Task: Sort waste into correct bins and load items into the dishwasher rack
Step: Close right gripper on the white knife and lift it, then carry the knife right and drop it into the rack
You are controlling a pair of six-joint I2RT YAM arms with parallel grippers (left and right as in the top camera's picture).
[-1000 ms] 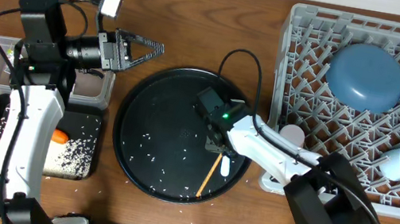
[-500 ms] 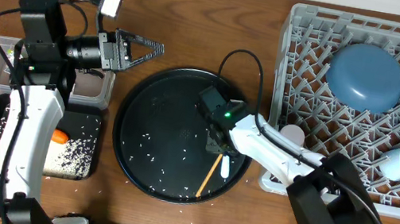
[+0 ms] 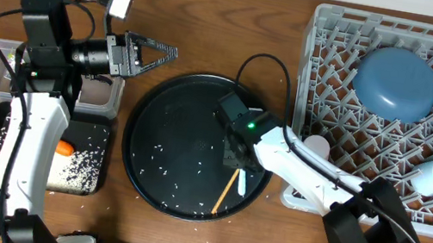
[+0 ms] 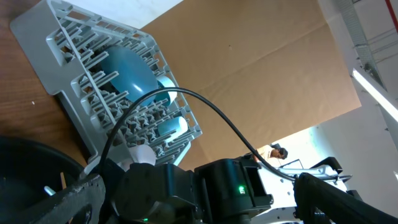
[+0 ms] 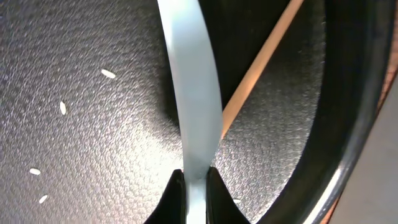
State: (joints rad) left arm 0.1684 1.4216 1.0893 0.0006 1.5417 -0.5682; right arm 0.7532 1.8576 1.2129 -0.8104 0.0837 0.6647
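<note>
**Grip on white spoon (image 5: 189, 87) over round black tray (image 5: 93, 137)**

Right gripper (image 5: 194, 182) is clamping the white spoon's handle, the spoon stretching straight ahead of its fingertips. Wooden chopstick (image 5: 261, 59) is lying just ahead-right, meeting the spoon's edge. Left gripper (image 3: 168, 53) is hanging with fingers spread.

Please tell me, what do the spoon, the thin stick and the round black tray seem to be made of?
The spoon looks like plastic or melamine: smooth, pale, evenly white. The stick looks like wood or bamboo: tan, dull, thin. The round tray seems plastic: black, with pebbled leather-like grain.
</note>
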